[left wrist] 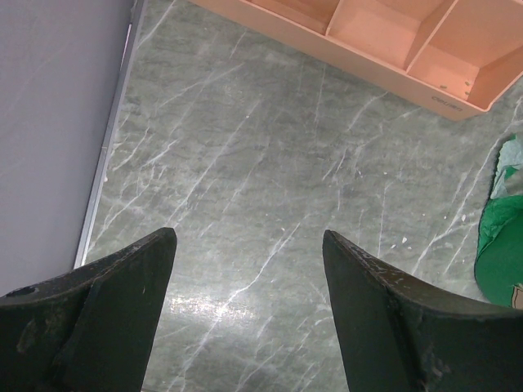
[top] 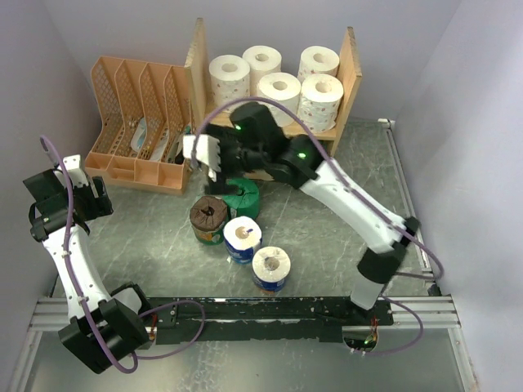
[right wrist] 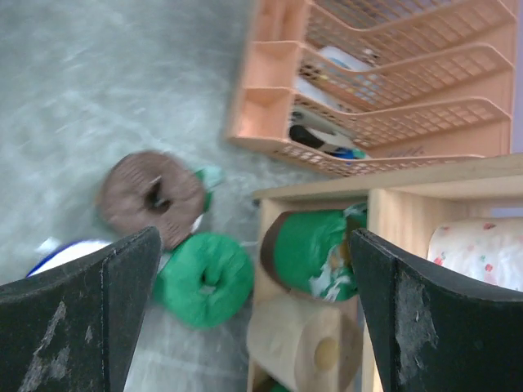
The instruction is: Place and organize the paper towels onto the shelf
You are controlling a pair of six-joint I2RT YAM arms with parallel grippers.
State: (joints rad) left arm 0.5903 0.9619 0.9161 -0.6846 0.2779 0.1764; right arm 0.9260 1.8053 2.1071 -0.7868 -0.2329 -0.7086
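Fingers of the right gripper (right wrist: 253, 245) are spread wide, nothing between them. It hangs over the table (top: 327, 237) just in front of the shelf (top: 353, 65), near the shelf's left end, centre of the top view.

Wrist view:
- Left of centre, brown roll (right wrist: 151, 196) and green roll (right wrist: 204, 278) sit side by side on the table.
- Lower centre, the lower tier holds a green-wrapped roll (right wrist: 310, 253) and a tan roll (right wrist: 298, 351).

Top view:
- Blue roll (top: 242, 238) and second blue roll (top: 270, 268) stand just below the brown one.
- Five white rolls (top: 279, 88) sit on the top tier.

Fingers of the left gripper (left wrist: 247, 245) are also spread and empty, over bare table at the left edge of the top view, well apart from the rolls. The peach organizer (left wrist: 384, 49) is upper right in its wrist view.
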